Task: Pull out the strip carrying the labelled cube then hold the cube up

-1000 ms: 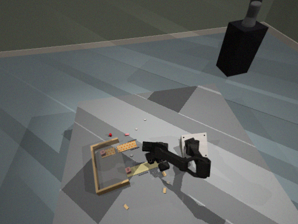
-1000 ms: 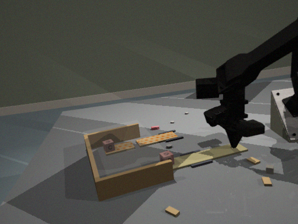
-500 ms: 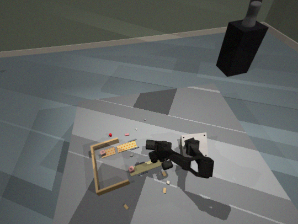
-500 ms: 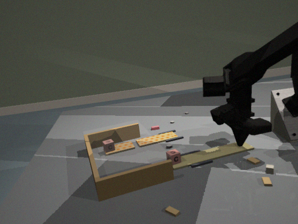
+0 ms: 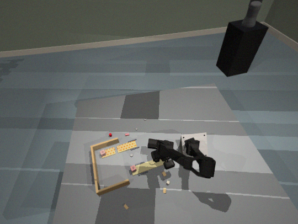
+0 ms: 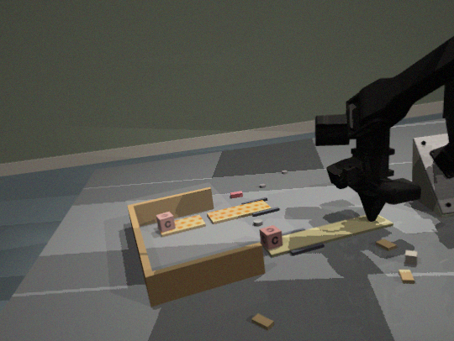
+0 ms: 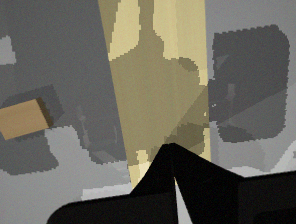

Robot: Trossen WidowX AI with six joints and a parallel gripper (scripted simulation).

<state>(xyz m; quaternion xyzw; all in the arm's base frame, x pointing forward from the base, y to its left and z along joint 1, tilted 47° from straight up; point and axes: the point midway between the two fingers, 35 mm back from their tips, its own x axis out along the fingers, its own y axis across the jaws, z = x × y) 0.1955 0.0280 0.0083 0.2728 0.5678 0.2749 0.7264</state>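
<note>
A plain yellow strip (image 5: 146,166) (image 6: 328,237) (image 7: 150,100) is in one piece. A pink cube (image 5: 133,168) (image 6: 271,238) marked C stands on its far end, just outside the open side of the wooden frame. The orange-dotted strip is in two pieces with a gap: a short piece (image 5: 111,152) (image 6: 190,224) inside the frame and a longer piece (image 5: 126,146) (image 6: 240,211). Another pink C cube (image 5: 102,153) (image 6: 166,222) stands on the short piece. My gripper (image 6: 372,219) (image 7: 169,150) is shut and empty, its tips at the top face of the yellow strip near its near end.
The wooden frame (image 5: 94,168) (image 6: 206,269) has walls on three sides. Dark rails flank both strips, one rail (image 5: 143,174) (image 6: 307,249) on each side of the yellow strip. Tan blocks (image 5: 164,190) (image 6: 406,276) and a white block (image 5: 168,182) (image 6: 411,256) lie beside the strip's near end.
</note>
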